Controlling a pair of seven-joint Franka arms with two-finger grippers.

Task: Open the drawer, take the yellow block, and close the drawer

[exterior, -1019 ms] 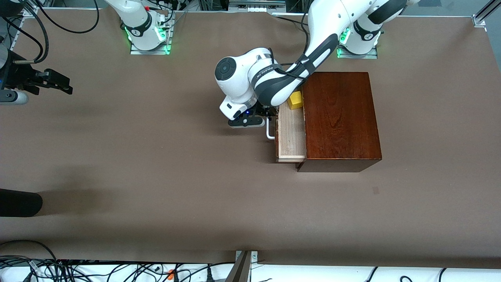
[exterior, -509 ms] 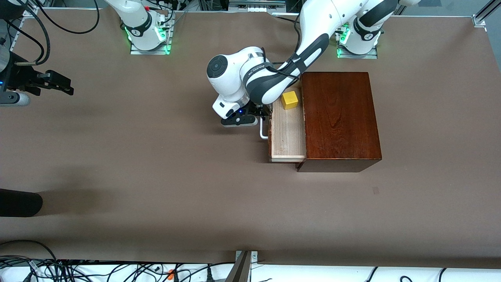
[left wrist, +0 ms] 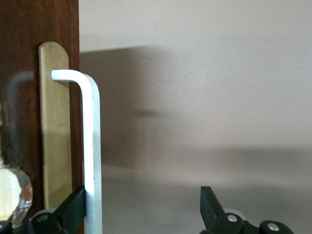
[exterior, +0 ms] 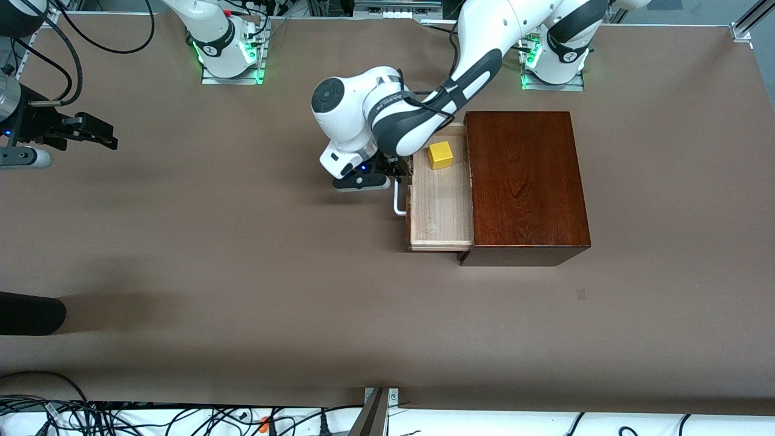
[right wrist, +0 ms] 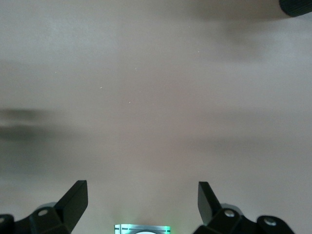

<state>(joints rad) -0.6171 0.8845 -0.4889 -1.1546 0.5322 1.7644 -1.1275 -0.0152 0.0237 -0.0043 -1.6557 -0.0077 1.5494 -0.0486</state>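
The dark reddish-brown wooden box (exterior: 524,181) stands near the left arm's base. Its drawer (exterior: 440,209) is pulled out toward the right arm's end of the table and shows a pale wood floor. The yellow block (exterior: 440,155) sits in the drawer at the end farther from the front camera. My left gripper (exterior: 395,174) is open at the white handle (exterior: 398,203). In the left wrist view one of its fingers (left wrist: 74,207) lies against the handle bar (left wrist: 91,146), between the bar and the dark drawer front (left wrist: 24,97), and the gripper (left wrist: 141,197) stands wide open. My right gripper (exterior: 100,134) waits open and empty over the table's end; it also shows in the right wrist view (right wrist: 141,192).
A dark rounded object (exterior: 30,313) juts in at the right arm's end, nearer to the front camera. Cables (exterior: 121,418) lie along the near edge. The brown table top (exterior: 242,272) stretches between the drawer and the right gripper.
The drawer has slid farther out toward the right arm's end, with my left gripper moving along at the handle. The yellow block has come fully into view. The right arm has barely moved.
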